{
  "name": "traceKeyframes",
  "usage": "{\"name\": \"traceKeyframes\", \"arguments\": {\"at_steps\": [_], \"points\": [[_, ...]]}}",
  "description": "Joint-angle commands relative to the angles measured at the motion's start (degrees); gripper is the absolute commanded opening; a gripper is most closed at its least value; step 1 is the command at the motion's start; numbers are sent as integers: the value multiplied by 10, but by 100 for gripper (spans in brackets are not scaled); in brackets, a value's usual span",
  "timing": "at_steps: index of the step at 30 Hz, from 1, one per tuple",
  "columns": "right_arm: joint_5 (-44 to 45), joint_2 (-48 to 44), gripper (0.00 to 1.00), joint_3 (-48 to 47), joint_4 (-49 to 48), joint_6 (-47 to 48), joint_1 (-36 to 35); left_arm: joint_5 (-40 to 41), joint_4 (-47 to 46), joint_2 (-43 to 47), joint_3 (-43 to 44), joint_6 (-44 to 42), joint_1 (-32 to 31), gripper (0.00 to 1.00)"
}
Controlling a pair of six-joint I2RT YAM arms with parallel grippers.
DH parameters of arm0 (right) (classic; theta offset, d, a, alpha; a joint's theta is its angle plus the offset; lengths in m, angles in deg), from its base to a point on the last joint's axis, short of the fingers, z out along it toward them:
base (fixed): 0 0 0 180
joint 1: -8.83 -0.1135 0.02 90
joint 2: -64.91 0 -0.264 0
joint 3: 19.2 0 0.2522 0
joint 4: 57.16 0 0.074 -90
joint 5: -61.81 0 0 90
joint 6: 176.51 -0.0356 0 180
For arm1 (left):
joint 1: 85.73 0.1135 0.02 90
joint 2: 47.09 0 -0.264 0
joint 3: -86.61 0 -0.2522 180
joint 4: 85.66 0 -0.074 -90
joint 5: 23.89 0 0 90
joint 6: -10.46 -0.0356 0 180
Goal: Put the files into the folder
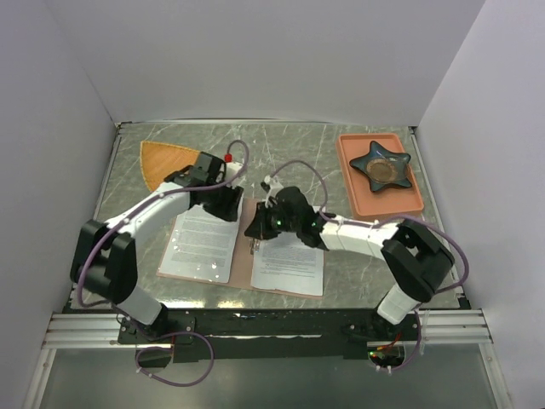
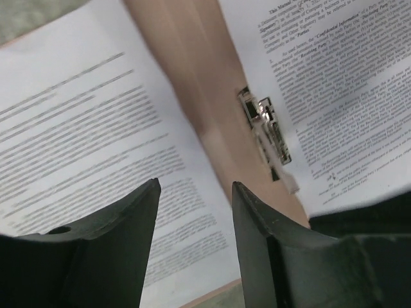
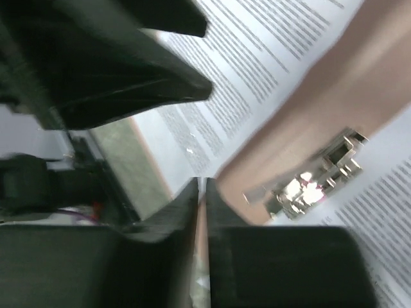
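The pinkish-brown folder (image 1: 245, 260) lies open on the table, with a metal clip (image 2: 266, 131) at its crease. One white printed sheet (image 1: 203, 243) lies on its left half and another (image 1: 289, 264) on its right half. My left gripper (image 1: 228, 204) is open and empty, low over the left sheet (image 2: 96, 128) near the crease (image 2: 199, 83). My right gripper (image 1: 255, 228) is shut just above the folder's crease (image 3: 302, 128), with only a thin slit between its jaws and nothing clearly held. The clip (image 3: 314, 183) lies just to the right of its fingertips. The left gripper (image 3: 128, 70) is close beside it.
An orange fan-shaped plate (image 1: 162, 160) lies at the back left. A salmon tray (image 1: 409, 204) with a dark star-shaped dish (image 1: 381, 166) sits at the back right. White walls close in the table on three sides.
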Motion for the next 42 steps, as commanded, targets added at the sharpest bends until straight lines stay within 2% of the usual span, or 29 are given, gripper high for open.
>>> {"name": "traceKeyframes", "arguments": {"at_steps": [1,4,8,11,16,22,26,35,42], "points": [[113,-65,0,47,-30,40,-24,13,-35,-61,41,55,-33,56],[160,-93,0,87,-69,41,-36,24,-51,-95,59,73,-52,64],[197,-123,0,154,-155,46,-42,45,-72,-117,77,91,-70,88],[197,-119,0,178,-221,55,-42,50,-85,-124,87,100,-79,98],[180,-92,0,187,-279,65,-42,86,-103,-149,98,111,-106,96],[163,-49,0,202,-394,93,-46,168,-122,-187,93,116,-136,96],[151,-13,0,178,-407,95,-49,181,-122,-206,101,120,-138,96],[207,33,0,171,-428,96,-57,186,-111,-237,101,127,-142,96],[218,71,0,163,-452,89,-59,186,-112,-250,93,130,-144,98]]}}
